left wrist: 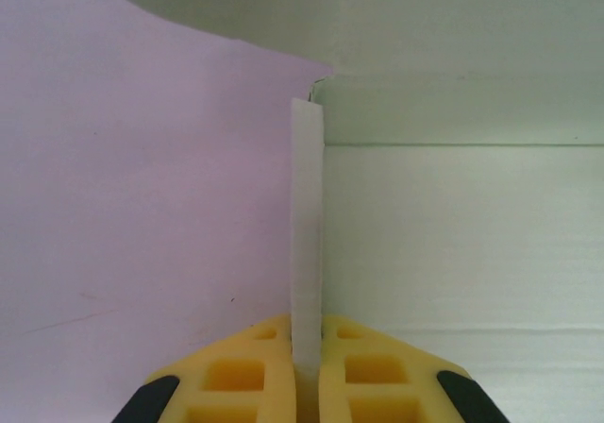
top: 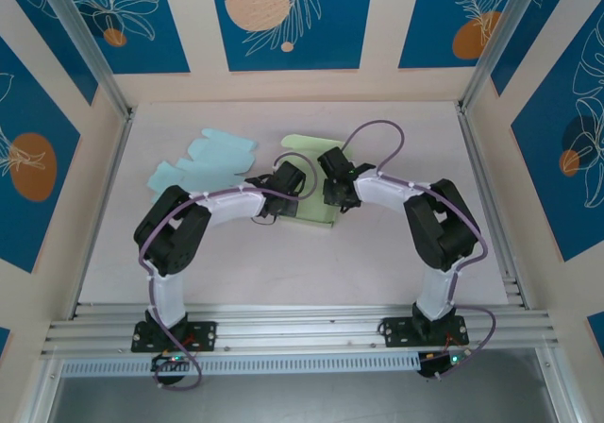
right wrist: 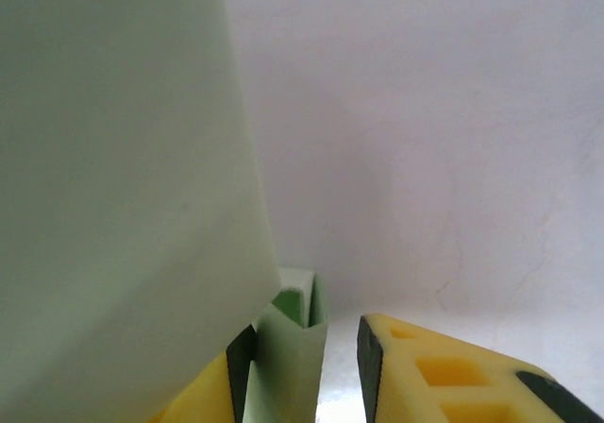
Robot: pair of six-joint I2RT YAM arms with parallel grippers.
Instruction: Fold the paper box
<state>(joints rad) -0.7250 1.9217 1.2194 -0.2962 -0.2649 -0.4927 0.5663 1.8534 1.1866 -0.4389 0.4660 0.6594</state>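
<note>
The pale green, flat die-cut paper box (top: 304, 147) lies mid-table on the white tabletop (top: 377, 253), between both arms. The left gripper (left wrist: 307, 347) pinches an upright side flap (left wrist: 305, 234) tight. The right gripper (right wrist: 302, 366) stands narrowly parted around another flap, with a gap beside one yellow finger (right wrist: 434, 366).

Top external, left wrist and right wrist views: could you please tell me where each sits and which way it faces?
Top external: above and behind the bases, looking down at the table; both arms, left hand and right hand at the green paper box.
Left wrist: on the left wrist, looking along its fingers, shut on an upright flap.
Right wrist: likewise, fingers apart around a flap.
Shared: the box shows in all three.
</note>
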